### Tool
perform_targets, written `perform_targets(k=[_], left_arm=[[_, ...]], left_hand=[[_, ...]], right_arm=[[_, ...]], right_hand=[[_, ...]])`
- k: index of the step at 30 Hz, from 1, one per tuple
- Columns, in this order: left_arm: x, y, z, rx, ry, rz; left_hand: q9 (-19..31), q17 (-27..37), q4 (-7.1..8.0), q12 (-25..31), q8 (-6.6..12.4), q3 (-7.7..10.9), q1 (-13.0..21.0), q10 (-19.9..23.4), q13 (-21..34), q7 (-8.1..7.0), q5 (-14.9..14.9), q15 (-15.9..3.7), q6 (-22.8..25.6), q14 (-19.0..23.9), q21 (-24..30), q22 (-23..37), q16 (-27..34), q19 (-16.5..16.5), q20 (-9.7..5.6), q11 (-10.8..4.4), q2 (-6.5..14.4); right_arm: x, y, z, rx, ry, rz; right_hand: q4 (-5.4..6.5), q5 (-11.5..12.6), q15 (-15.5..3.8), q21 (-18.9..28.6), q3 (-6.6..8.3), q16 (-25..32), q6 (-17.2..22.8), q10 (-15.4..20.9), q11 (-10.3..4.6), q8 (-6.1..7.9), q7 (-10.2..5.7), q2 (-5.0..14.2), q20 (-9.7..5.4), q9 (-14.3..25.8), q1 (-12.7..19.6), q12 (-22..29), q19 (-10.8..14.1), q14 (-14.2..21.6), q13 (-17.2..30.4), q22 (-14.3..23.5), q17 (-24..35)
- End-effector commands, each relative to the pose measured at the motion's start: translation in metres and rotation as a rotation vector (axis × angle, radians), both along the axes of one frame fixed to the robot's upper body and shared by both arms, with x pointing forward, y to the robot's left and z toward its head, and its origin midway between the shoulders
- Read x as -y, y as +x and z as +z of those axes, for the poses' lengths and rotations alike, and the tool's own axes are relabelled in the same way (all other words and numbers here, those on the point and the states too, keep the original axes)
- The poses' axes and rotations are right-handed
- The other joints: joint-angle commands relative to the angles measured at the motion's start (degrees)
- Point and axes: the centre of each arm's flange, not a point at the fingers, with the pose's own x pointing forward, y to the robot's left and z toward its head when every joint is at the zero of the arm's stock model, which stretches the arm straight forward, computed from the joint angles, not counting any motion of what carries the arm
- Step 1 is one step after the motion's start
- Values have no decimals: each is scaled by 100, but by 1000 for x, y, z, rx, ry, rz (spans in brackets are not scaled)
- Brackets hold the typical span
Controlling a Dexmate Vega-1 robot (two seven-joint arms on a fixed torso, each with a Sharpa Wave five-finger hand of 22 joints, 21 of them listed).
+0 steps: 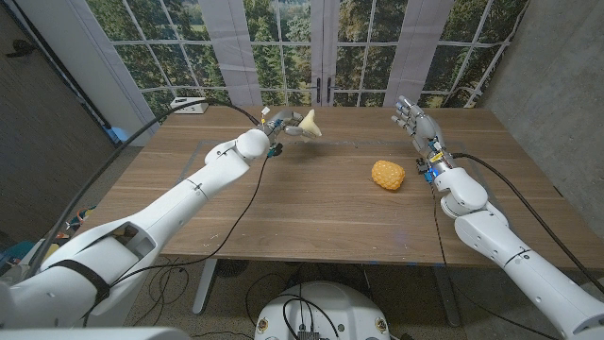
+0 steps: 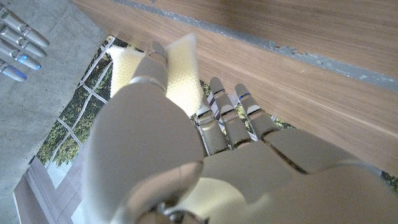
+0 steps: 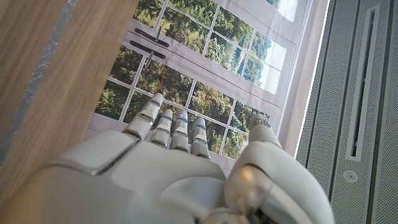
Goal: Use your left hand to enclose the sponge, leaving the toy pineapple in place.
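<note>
Left hand (image 1: 283, 126) — raised, around sponge (image 1: 309, 123)

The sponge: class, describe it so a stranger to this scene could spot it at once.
On the wooden table, look to the far edge by the window. There the left hand holds the sponge off the surface. It is pale cream and wedge-shaped, unlike the rounded orange-yellow toy pineapple lying nearer the right hand.

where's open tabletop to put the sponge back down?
Widest bare stretch: the near half of the table, between the left arm and the toy pineapple. Also bare: the far middle, between the left hand holding the sponge and the right hand. Tightest: the strip between pineapple and right forearm.
</note>
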Motion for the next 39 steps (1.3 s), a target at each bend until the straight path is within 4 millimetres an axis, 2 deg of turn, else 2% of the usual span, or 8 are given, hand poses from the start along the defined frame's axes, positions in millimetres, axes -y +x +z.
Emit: perform_targets(k=[1, 12, 27, 39], left_arm=[[-31, 1, -4, -76, -179, -114], [-45, 0, -9, -113, -270, -206], [-57, -3, -10, -144, -370, -347], [-65, -7, -15, -160, -422, -438]], left_hand=[[110, 16, 25, 15, 49, 8, 468, 537, 414, -46, 2, -941, 985, 71, 46, 15, 9, 12, 61, -588, 478], [113, 7, 42, 6, 48, -6, 464, 519, 458, -38, -1, -917, 961, 84, 65, 19, -9, 29, 96, -591, 482], [118, -15, 62, -5, 45, 0, 460, 510, 515, -26, 2, -900, 920, 81, 88, 25, -58, 45, 134, -590, 506], [120, -19, 62, -15, 52, -4, 465, 507, 548, -33, 3, -905, 918, 86, 100, 28, -78, 46, 134, -595, 503]], right_arm=[[-1, -2, -1, 8, 7, 1], [-3, -3, -1, 18, 19, 31], [-8, -1, -8, -7, 55, 23], [-15, -12, -14, -12, 70, 3]], right_hand=[[-6, 4, -22, 13, 21, -15, 67, 58, 9, 2, -1, -6, -4, 16, 55, -8, 39, 35, 30, 18, 11], [-13, 2, -7, 15, 19, -12, 95, 61, 18, 12, 17, -18, 7, 16, 70, -8, 49, 45, 30, 19, 12], [-27, -2, 10, 58, 6, 23, 176, 126, 36, 32, 39, -61, 34, 17, 88, 11, 182, 164, 30, 18, 12], [-14, -7, 11, 94, -18, 40, 230, 209, 87, 39, 54, -93, 73, 18, 65, 32, 311, 238, 30, 19, 19]])
